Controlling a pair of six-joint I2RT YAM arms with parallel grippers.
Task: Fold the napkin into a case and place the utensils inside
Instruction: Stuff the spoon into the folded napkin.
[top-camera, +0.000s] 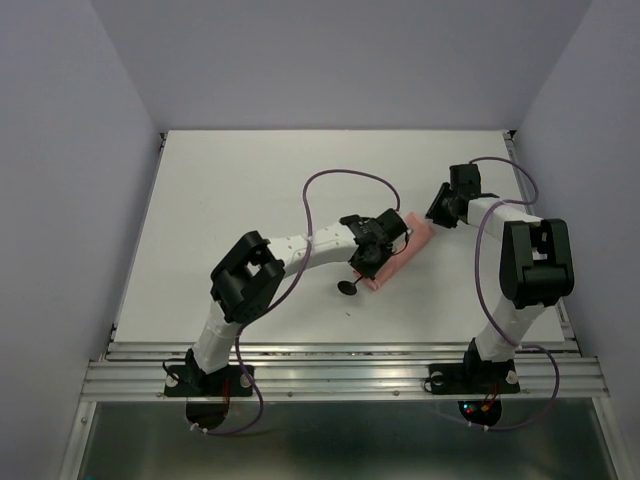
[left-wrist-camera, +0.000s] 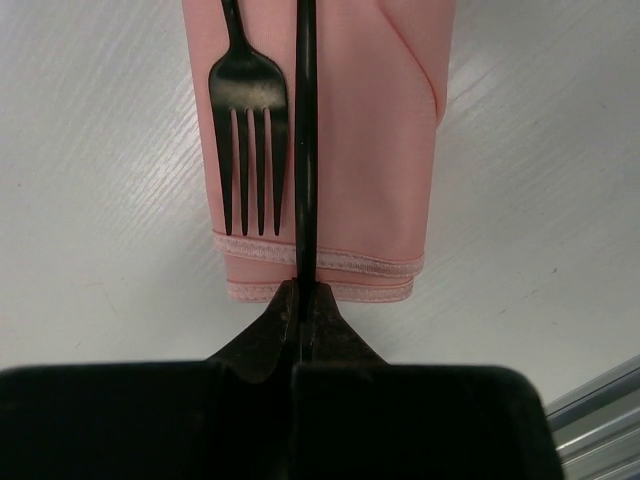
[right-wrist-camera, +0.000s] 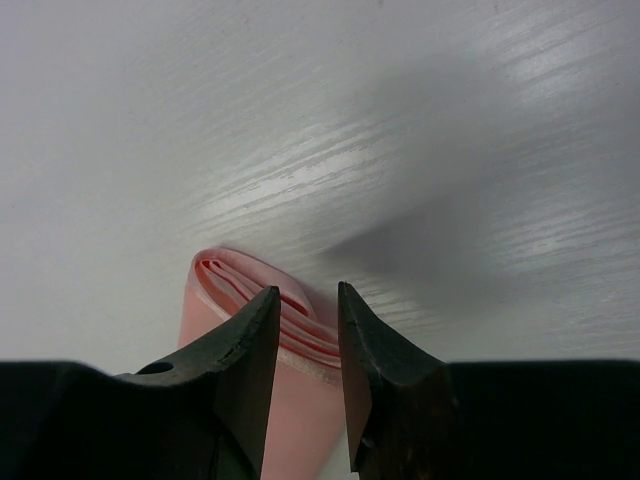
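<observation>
The napkin (top-camera: 416, 232) lies right of the table's middle, folded into a narrow pink case (left-wrist-camera: 370, 150). A black fork (left-wrist-camera: 248, 100) rests on it, tines toward the hemmed near end. My left gripper (left-wrist-camera: 303, 285) is shut on the thin black handle of the spoon (left-wrist-camera: 305, 120), which runs edge-on over the cloth. The spoon's round bowl (top-camera: 347, 288) sticks out beside the left gripper (top-camera: 378, 250). My right gripper (right-wrist-camera: 308, 295) is at the case's far end (top-camera: 437, 212), jaws a little apart, tips over the gaping pink layers (right-wrist-camera: 222, 272).
Purple cables (top-camera: 345, 175) loop over the white table (top-camera: 230, 200) behind the left arm and around the right arm. An aluminium rail (top-camera: 340, 365) runs along the near edge. Pale walls close in the table on three sides.
</observation>
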